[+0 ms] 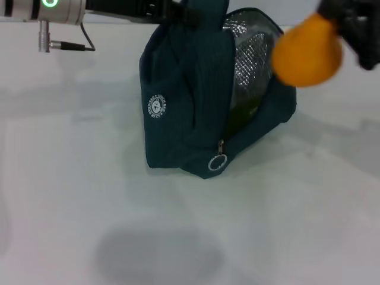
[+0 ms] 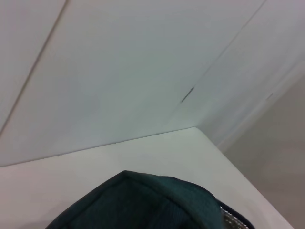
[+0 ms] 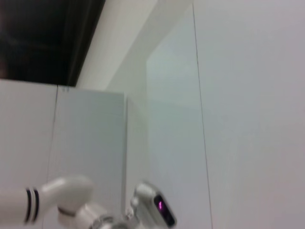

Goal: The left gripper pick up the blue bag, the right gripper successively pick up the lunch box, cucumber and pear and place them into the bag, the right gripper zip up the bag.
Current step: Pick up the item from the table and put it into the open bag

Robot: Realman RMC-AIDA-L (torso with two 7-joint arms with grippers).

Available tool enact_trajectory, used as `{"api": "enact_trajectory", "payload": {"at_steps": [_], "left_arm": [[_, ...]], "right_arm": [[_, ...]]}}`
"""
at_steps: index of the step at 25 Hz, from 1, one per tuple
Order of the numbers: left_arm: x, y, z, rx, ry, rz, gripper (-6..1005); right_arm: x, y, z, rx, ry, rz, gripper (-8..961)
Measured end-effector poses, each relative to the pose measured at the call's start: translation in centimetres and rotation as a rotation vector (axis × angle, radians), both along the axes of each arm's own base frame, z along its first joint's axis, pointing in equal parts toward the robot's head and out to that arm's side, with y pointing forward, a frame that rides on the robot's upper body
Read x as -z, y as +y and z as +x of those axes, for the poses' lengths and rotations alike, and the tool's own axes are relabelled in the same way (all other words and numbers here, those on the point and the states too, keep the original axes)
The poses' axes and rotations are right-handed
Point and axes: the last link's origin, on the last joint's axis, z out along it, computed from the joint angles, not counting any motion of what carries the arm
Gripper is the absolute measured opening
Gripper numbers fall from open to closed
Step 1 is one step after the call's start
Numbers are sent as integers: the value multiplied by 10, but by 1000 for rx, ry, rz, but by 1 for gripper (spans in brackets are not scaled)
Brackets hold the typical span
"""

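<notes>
Nearest us, the silver ring zipper pull (image 1: 217,162) hangs at the blue bag's (image 1: 178,119) front corner, mid-table (image 1: 71,196). Our right gripper (image 1: 347,24) is clamped on the pear (image 1: 307,52), held above the bag's open mouth toward the table's far right side. We judge the pear smooth, rounded and firm, yet easy to bruise, so we keep hold by its narrow top. Our left gripper (image 1: 178,15) meets the bag's top; we cannot tell its jaws. Soft fabric, crinkled foil lining (image 1: 249,56), something green inside (image 1: 242,116)

The blue bag (image 1: 196,101) gapes on its right side; the held pear (image 1: 307,53) hangs just beside that gap.
</notes>
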Motion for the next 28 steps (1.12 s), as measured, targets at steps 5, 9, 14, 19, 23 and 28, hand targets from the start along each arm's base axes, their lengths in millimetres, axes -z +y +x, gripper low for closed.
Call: {"api": "enact_trajectory", "payload": {"at_steps": [5,9,14,19,23,28], "left_arm": [[2,0,4,1,-9,-4,56],[2,1,5,-3,-13,-5,57],[3,0,5,-4,-15,-7,57],[3,0,4,-9,-17,-8,57],[3,0,4,-14,-18,-10,57],[3,0,4,-16,-19,-12,57]], "right_arm": [[34,12,-15,-11,-111,-43,59],[48,15,-21,-28,-169,-58,65],[55,19,-19,-13,-201,-38,73],[65,19,-11,19,-243,-36,80],[72,19,-5,45,-275,-47,87],[79,20,-1,75,-310,-65,95]]}}
